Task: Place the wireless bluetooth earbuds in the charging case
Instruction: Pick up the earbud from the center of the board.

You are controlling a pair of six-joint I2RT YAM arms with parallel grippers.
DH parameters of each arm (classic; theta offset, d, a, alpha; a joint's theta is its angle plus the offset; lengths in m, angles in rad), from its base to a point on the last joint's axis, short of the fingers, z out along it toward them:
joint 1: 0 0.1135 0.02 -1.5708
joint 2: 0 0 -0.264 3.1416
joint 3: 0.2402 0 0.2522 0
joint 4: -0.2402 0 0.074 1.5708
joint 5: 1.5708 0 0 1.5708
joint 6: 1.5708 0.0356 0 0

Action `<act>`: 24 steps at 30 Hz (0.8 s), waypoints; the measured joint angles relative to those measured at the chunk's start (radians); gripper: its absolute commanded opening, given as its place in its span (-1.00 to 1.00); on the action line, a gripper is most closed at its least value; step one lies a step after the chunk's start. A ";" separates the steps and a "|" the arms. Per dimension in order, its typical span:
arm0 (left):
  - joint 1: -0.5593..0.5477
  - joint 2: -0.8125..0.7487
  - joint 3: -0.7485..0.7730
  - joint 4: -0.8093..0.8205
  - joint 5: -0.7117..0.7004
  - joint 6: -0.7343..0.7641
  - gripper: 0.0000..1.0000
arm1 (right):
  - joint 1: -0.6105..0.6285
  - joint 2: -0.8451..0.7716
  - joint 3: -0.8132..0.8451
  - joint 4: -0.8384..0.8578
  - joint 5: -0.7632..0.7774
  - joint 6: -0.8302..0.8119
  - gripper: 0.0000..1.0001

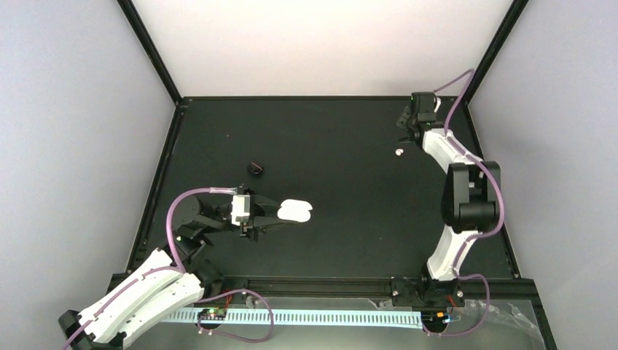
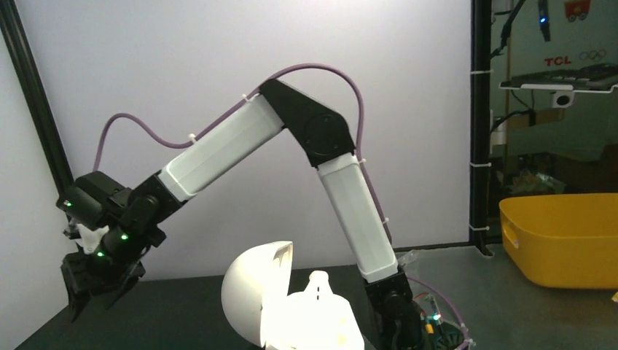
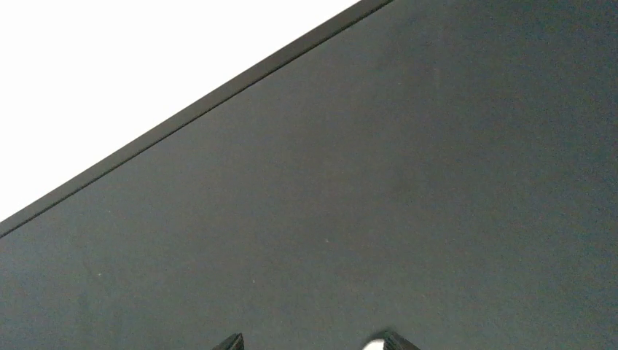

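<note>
Top view: left hand [image 1: 274,216] pinches the glossy white oval charging case [image 1: 296,211], near-left tabletop [image 1: 350,240]; right hand [image 1: 404,133] at far-right corner. Left wrist: lid [image 2: 255,292] open. Right wrist: hand spread, tiny white earbud partly seen by the fingers; fetching step, I'd say, so next grasp it

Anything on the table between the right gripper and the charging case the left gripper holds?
Nothing visible. The table between the right gripper and the charging case, clamped in the left gripper, shows bare; a small white bit lies right by the right gripper, a black round object well off that line.
</note>
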 measured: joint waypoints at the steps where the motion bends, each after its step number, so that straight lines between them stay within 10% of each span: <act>1: 0.000 0.003 0.000 -0.003 -0.002 0.003 -0.97 | -0.001 0.040 0.044 -0.011 -0.001 -0.008 -0.02; 24: 0.000 0.052 0.000 -0.023 -0.019 0.020 -0.97 | -0.006 0.372 0.331 -0.190 -0.106 -0.038 -0.04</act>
